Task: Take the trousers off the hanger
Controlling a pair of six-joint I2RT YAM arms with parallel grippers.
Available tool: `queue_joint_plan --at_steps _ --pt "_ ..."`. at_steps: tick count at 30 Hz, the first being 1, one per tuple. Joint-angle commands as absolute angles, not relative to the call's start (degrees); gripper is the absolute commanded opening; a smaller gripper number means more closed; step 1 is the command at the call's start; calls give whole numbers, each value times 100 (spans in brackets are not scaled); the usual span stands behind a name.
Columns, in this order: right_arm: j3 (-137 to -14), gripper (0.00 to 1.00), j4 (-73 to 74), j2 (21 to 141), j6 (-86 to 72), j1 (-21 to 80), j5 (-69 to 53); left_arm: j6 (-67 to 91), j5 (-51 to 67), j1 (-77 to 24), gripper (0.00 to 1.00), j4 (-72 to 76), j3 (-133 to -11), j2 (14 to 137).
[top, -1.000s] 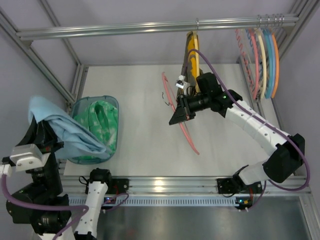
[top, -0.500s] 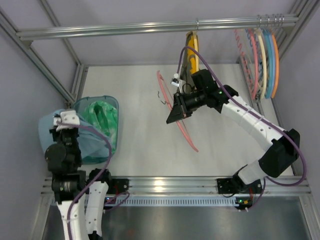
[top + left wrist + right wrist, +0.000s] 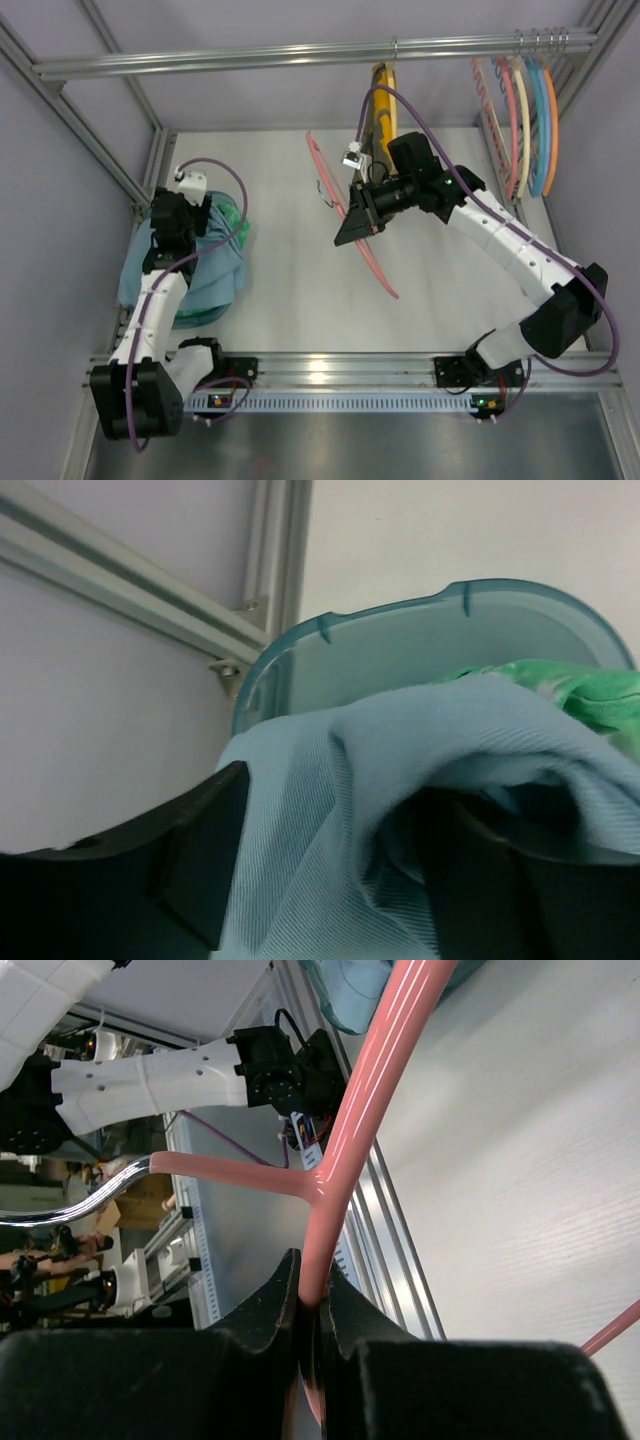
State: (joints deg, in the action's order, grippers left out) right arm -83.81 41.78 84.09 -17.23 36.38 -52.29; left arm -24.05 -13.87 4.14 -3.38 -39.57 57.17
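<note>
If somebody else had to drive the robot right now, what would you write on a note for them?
Left gripper: open at the tub, with blue cloth lying loose between its fingers.
Right gripper: shut on the thin salmon-pink hanger, which is bare and held over the middle of the table.
Plain light blue trousers: heaped over the teal plastic tub, on top of a green-and-white patterned cloth.
Done: the trousers are off the hanger.
Left: probably only lifting the left gripper clear of the cloth and putting the hanger away.
</note>
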Motion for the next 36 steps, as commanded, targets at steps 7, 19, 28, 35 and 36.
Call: queue_joint_plan --at_steps 7,19,28,35,36 --pt "-8754 0 4289 8331 -976 3718 -6011 -2135 2765 457 98 -1204 -4561 4187" --pt "-9543 0 4875 9332 -739 3709 -7312 -3874 6098 439 94 -1195 -4878 3199" --pt "-10529 0 6267 10125 378 4113 -7409 -5501 6671 150 94 -1187 -5176 3893" --pt "-10556 0 6249 10160 308 4456 -7383 -6477 5943 -1018 91 -1187 -5256 4403" --pt "-10547 0 6214 10117 264 4508 -7374 -6634 5863 -1194 89 -1187 -5230 4456"
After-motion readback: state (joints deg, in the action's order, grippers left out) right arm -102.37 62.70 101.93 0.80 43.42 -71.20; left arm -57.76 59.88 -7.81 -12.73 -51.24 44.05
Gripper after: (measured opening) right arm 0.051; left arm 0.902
